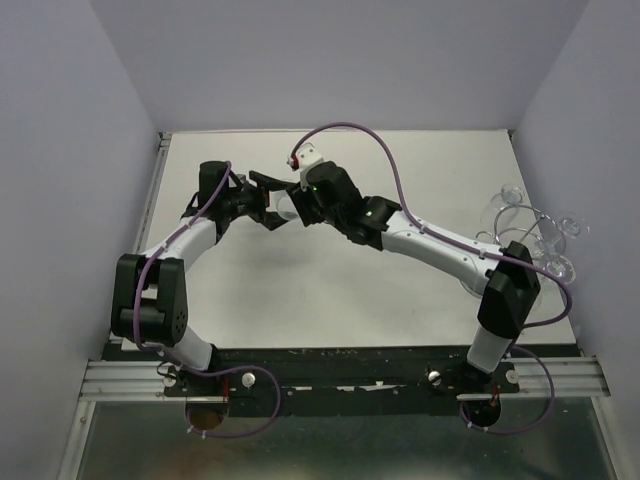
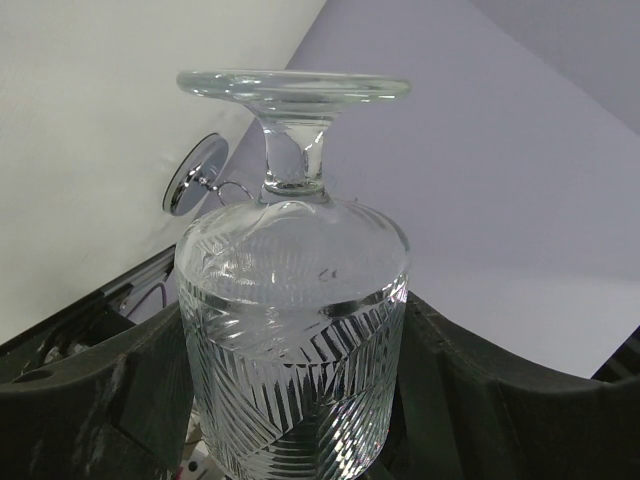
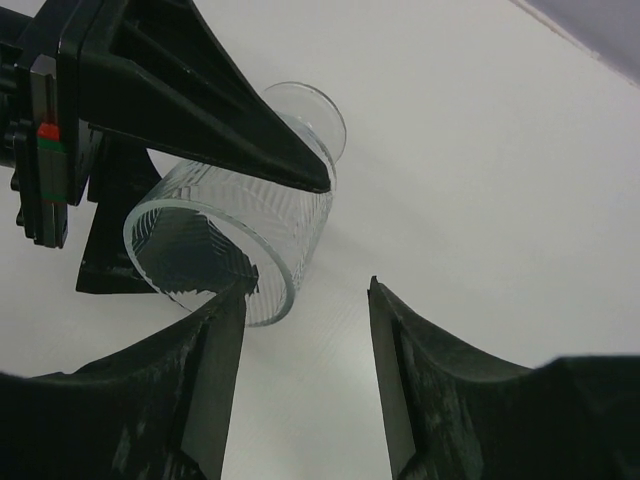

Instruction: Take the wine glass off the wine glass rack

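Note:
A clear ribbed wine glass (image 2: 295, 330) fills the left wrist view, its round foot (image 2: 293, 85) pointing away from the camera. My left gripper (image 2: 295, 400) is shut on its bowl, one black finger on each side. In the top view this gripper (image 1: 266, 207) holds the glass (image 1: 286, 208) on its side over the table's middle back. My right gripper (image 3: 305, 300) is open and empty, its left finger (image 3: 215, 370) right by the glass's rim (image 3: 250, 290). The chrome wine glass rack (image 1: 530, 238) stands at the far right, with more glasses (image 1: 505, 205) hanging on it.
The rack's mirrored disc base (image 2: 193, 175) shows behind the held glass in the left wrist view. Purple walls close in the white table (image 1: 330, 290) at the back and both sides. The right arm (image 1: 440, 245) stretches from the rack side toward the middle.

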You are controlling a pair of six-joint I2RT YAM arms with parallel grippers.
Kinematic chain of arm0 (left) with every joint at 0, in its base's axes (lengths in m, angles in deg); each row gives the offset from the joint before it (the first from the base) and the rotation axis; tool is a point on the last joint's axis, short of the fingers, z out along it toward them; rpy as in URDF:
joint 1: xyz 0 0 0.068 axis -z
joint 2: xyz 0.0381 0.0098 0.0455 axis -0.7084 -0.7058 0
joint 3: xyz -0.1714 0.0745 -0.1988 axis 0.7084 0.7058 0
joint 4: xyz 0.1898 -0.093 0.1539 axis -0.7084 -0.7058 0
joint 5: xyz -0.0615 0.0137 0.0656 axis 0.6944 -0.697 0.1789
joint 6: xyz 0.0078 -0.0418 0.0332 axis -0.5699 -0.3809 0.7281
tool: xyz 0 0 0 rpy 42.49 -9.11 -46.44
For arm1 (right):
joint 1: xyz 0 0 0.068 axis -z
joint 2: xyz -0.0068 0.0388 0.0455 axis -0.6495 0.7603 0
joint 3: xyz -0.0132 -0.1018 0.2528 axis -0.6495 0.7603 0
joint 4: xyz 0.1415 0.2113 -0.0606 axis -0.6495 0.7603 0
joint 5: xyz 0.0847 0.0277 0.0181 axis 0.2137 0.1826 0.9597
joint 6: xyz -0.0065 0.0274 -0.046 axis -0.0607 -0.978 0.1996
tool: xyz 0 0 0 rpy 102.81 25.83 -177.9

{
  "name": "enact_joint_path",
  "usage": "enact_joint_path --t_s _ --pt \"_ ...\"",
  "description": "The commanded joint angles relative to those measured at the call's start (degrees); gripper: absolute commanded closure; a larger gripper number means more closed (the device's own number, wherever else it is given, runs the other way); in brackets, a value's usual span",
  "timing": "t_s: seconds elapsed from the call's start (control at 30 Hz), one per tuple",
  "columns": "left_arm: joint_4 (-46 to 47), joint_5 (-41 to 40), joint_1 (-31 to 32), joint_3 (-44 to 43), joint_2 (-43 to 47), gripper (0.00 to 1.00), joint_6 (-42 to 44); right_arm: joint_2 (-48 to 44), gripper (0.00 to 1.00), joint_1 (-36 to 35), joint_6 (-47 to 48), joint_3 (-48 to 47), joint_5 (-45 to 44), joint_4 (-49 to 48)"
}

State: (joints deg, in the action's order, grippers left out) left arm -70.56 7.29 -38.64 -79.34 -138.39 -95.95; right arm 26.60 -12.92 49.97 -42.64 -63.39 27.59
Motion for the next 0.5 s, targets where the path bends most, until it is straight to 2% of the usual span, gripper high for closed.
enact_joint_path --t_s 0.0,0.13,0.27,0.3,0.33,0.37,0.47 --pt "-2.3 -0.6 0.1 -0.3 2.9 1.0 -4.5 3.6 0.42 -1.0 -1.3 -3.6 -3.7 -2.3" --pt "-2.6 -0.6 0.1 1.3 3.6 1.0 -4.3 5.8 0.51 -0.9 -1.2 -6.2 -7.3 -3.1" --pt "-3.9 -1.1 0.1 1.4 3.8 1.0 -3.6 6.3 0.81 -0.9 -0.7 -6.4 -7.8 -3.7" --pt "-5.3 -1.4 0.1 1.3 3.9 0.92 -3.3 6.3 0.93 -1.0 -0.5 -6.4 -7.9 -3.9" --pt "-5.8 -1.7 0.2 1.2 3.8 0.8 -3.0 6.2 0.99 -0.9 -0.3 -6.1 -8.0 -3.9" --pt "-5.8 -2.1 0.1 1.3 3.7 0.68 -2.9 5.9 0.99 -0.9 0.0 -5.8 -8.2 -4.5" --pt "-10.4 -3.2 -0.5 1.9 3.3 0.25 -1.5 4.9 0.99 -0.9 0.7 -4.9 -9.1 -5.2"
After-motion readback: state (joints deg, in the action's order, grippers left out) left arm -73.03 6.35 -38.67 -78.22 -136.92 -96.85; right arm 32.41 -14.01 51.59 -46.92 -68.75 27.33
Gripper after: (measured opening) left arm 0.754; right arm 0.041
